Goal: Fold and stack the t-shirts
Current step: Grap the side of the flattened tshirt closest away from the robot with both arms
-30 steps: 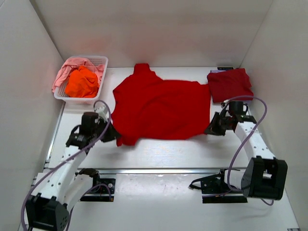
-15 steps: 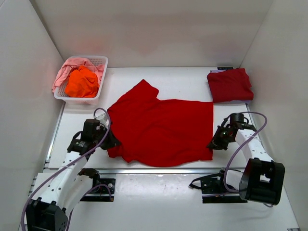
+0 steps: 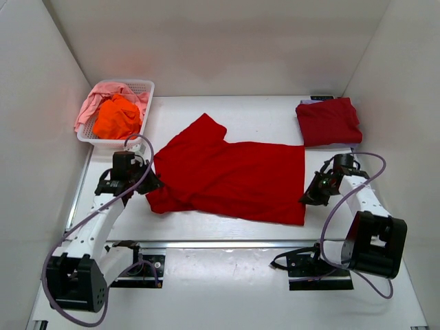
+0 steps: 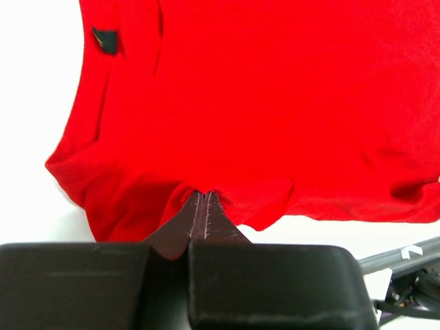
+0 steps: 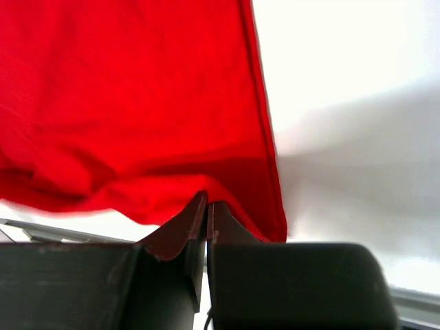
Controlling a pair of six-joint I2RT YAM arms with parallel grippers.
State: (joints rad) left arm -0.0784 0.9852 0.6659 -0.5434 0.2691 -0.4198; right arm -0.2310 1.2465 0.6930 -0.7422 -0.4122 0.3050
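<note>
A bright red t-shirt (image 3: 230,180) lies spread across the middle of the table, one sleeve pointing to the far left. My left gripper (image 3: 148,185) is shut on the shirt's left edge, the cloth (image 4: 227,103) bunched at its tips (image 4: 204,196). On the right, my right gripper (image 3: 308,199) is shut on the shirt's near right corner, and red cloth (image 5: 137,103) drapes from the tips (image 5: 207,203). A darker crimson t-shirt (image 3: 328,120) lies folded at the far right. An orange t-shirt (image 3: 117,117) and a pale pink t-shirt (image 3: 95,102) are heaped in the basket.
The white mesh basket (image 3: 148,95) stands at the far left corner. White walls close in the table on three sides. A metal rail (image 3: 220,244) runs along the near edge in front of the arm bases.
Both grippers, still shut on the red t-shirt, dragged it toward the near edge, then drew back a little. The shirt now lies flatter, with its sleeve laid out at the far left.
</note>
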